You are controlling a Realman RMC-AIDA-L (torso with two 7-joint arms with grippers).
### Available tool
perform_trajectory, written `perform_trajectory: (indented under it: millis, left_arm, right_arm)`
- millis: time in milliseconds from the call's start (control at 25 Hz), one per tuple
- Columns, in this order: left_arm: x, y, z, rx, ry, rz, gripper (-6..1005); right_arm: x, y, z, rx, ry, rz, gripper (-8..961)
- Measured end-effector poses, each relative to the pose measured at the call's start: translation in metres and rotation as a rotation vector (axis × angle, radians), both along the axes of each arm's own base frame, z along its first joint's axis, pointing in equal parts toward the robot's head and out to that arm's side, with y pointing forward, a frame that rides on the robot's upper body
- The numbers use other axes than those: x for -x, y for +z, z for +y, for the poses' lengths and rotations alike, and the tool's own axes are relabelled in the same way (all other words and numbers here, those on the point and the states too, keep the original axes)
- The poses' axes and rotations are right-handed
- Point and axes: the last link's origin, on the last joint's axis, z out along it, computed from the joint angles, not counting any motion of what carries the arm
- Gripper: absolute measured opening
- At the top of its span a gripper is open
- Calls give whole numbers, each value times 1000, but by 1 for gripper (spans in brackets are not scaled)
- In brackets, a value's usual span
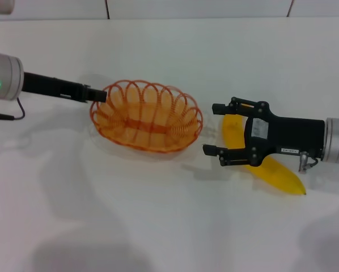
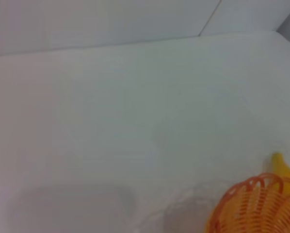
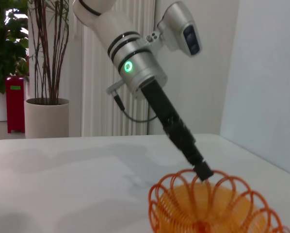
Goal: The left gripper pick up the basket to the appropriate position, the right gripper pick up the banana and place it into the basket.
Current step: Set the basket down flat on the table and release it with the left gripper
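Note:
The orange wire basket (image 1: 147,116) sits mid-table. My left gripper (image 1: 97,94) reaches in from the left and is shut on the basket's left rim; the right wrist view shows the left gripper (image 3: 203,172) pinching the rim of the basket (image 3: 217,208). My right gripper (image 1: 209,128) is open, its jaws wide apart, just right of the basket and empty. The yellow banana (image 1: 280,174) lies on the table under and behind the right gripper, partly hidden by it. In the left wrist view the basket's edge (image 2: 256,208) and a tip of the banana (image 2: 281,166) show.
The white table (image 1: 158,215) runs back to a wall (image 1: 186,8). A thin cable (image 1: 11,116) hangs by the left arm. In the right wrist view potted plants (image 3: 43,73) and a red object (image 3: 15,102) stand beyond the table's far edge.

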Motion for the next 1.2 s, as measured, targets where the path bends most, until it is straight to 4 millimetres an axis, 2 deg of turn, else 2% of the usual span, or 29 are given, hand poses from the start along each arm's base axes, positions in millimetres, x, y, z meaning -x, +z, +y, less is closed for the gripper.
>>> perform_trajectory:
  millis: [320,1200]
  left_arm:
    - [15,-5,-8,2,47,-7,57]
    - [17,-3,-8,-4,103,-27,61]
  right_arm:
    - [2,-1,1,0,4,1,840]
    - [2,-1,1,-1,3,2,835]
